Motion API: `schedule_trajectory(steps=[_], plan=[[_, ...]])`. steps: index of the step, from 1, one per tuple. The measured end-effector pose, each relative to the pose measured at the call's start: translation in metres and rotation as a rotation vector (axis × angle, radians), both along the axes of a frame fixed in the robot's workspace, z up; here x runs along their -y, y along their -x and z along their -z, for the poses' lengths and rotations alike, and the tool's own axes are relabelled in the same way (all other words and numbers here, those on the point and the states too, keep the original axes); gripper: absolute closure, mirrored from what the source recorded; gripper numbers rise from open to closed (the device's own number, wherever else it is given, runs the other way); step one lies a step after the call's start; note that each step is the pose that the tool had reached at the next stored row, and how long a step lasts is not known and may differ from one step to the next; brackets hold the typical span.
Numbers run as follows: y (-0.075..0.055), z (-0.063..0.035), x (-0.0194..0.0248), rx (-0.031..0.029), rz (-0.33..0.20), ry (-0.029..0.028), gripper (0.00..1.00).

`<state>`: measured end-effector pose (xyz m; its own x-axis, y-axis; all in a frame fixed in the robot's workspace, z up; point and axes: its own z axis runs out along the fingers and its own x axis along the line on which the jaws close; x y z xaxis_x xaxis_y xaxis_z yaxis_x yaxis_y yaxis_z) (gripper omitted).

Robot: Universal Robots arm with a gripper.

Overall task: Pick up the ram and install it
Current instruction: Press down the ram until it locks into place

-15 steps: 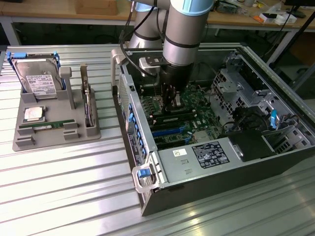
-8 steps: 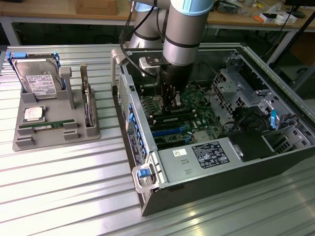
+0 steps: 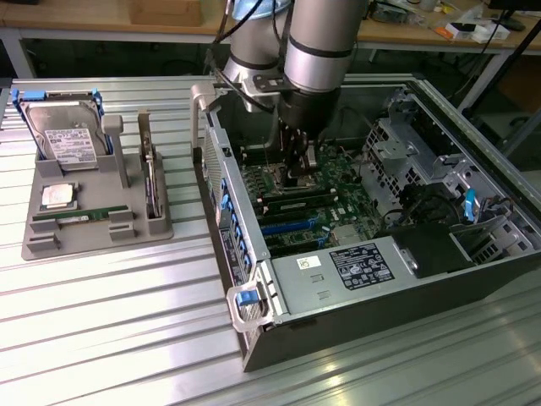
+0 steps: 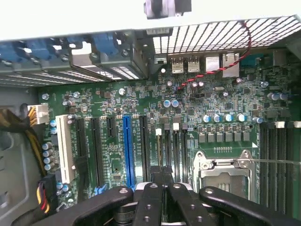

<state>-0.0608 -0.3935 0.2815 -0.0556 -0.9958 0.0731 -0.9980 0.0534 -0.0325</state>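
The ram (image 3: 81,217), a thin green stick, lies flat in a slot of the grey parts tray (image 3: 42,245) on the exterior view's left, far from the arm. My gripper (image 3: 296,175) hangs inside the open computer case (image 3: 338,330), low over the green motherboard (image 3: 308,222). In the wrist view my gripper (image 4: 162,173) is shut, its black fingers (image 4: 153,188) pressed together with nothing visible between them. Their tips sit just over a group of black memory slots (image 4: 171,146), beside the empty silver processor socket (image 4: 221,172).
The tray also carries a hard drive (image 3: 68,131), a square silver chip (image 3: 57,195) and an upright card (image 3: 150,182). Inside the case are blue and black expansion slots (image 4: 128,150), a drive cage (image 3: 406,152), cable bundles (image 4: 19,127) and the case's rear wall (image 4: 211,35).
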Motion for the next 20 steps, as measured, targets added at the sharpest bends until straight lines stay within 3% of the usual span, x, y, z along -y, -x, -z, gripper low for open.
schedule_trajectory(steps=[1,12,16,20], plan=[[0.000,-0.0121,0.0000,-0.0001,0.000,0.0000,0.89],[0.000,-0.0152,0.0000,0.0000,0.000,-0.0001,0.89],[0.000,-0.0392,0.0000,0.0000,0.000,0.0001,0.89],[0.000,-0.0419,0.0000,0.0001,0.010,-0.0003,0.89]])
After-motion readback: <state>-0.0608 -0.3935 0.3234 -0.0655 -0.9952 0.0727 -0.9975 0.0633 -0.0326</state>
